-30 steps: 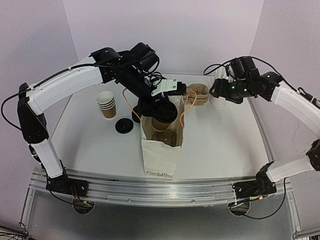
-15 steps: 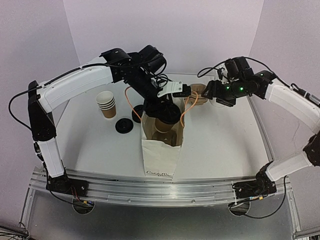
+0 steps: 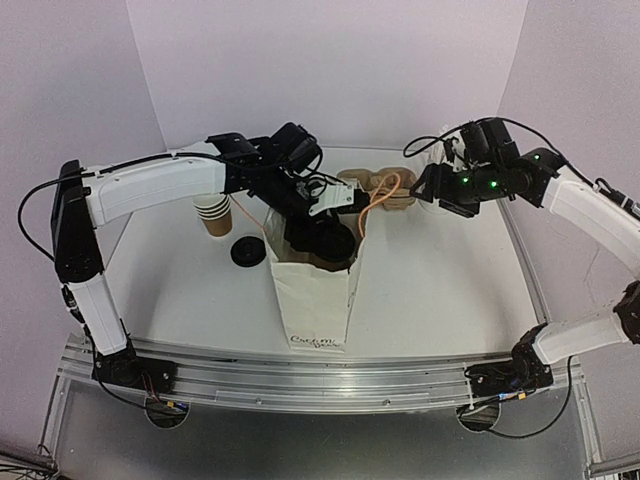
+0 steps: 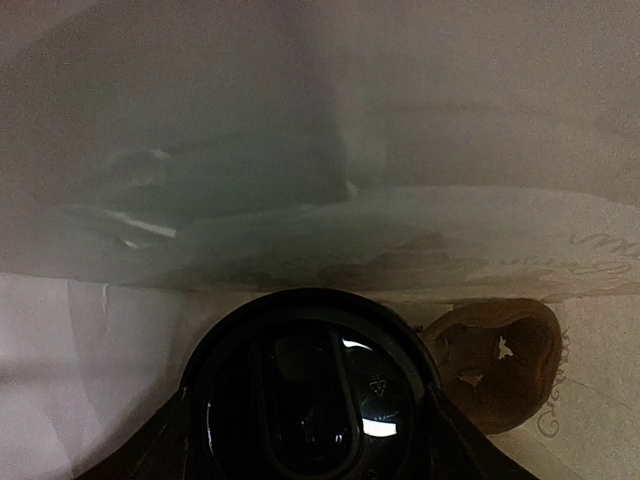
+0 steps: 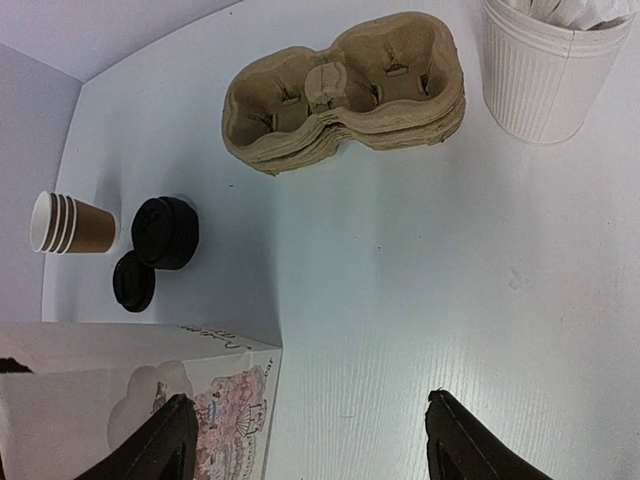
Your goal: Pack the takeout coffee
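At the far left of the counter (image 3: 450,290) stands a nested stack of lidless cups (image 3: 211,212), with loose black lids (image 3: 247,251) just beside it. None of that is in play.

In the middle, the left tool (image 3: 322,240) reaches down into the mouth of the white paper bag (image 3: 315,305). Its wrist view shows its fingers (image 4: 170,440) pressed against either side of the takeout coffee (image 4: 315,385), so it is clamped on the cup, lid up, inside the bag. A pulp carrier (image 4: 490,365) lies lower in the bag, just right of the cup. I cannot tell whether the cup is over one of its wells.

Beyond the bag sits a stack of spare carriers (image 5: 345,85), with the bag's orange cord handle (image 3: 385,190) looping towards it.

The right tool (image 5: 310,450) hangs spread wide and empty over bare counter, near a white ribbed cup (image 5: 545,65).

My worry is the bag: nothing steadies it, so the arm could drag a wall and tip it. If the cup lands on a carrier rim, it could settle crooked and leak, and the cord could snag the wrist.
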